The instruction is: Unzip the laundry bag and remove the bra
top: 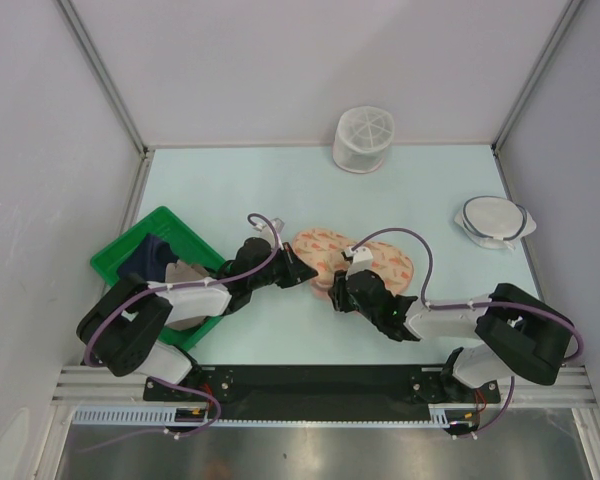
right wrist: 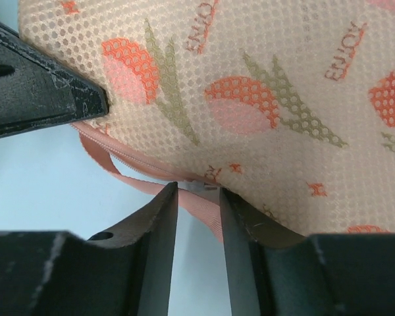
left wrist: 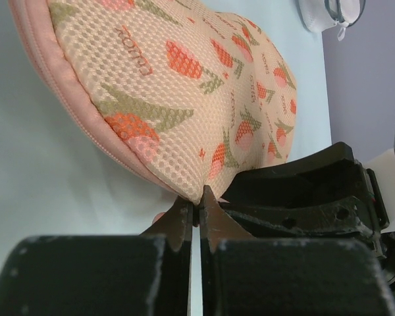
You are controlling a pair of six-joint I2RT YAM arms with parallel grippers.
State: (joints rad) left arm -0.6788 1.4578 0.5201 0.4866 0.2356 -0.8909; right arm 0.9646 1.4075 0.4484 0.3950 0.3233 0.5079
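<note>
The laundry bag [top: 380, 265] lies mid-tabletop, a little toward the near edge. Its zip looks closed, so I'd say unzipping has barely begun, and no bra shows. The left hand [left wrist: 197, 207] is pinched almost shut on the bag's end seam. The right hand [right wrist: 199, 197] has its tips narrowly parted at the pink zip edging; I cannot tell if they grip the pull. Next it likely must catch that pull while the left anchors. The tabletop [top: 280, 190] is pale green between plain pale walls, with a green tray [top: 175, 222] at its left edge.
</note>
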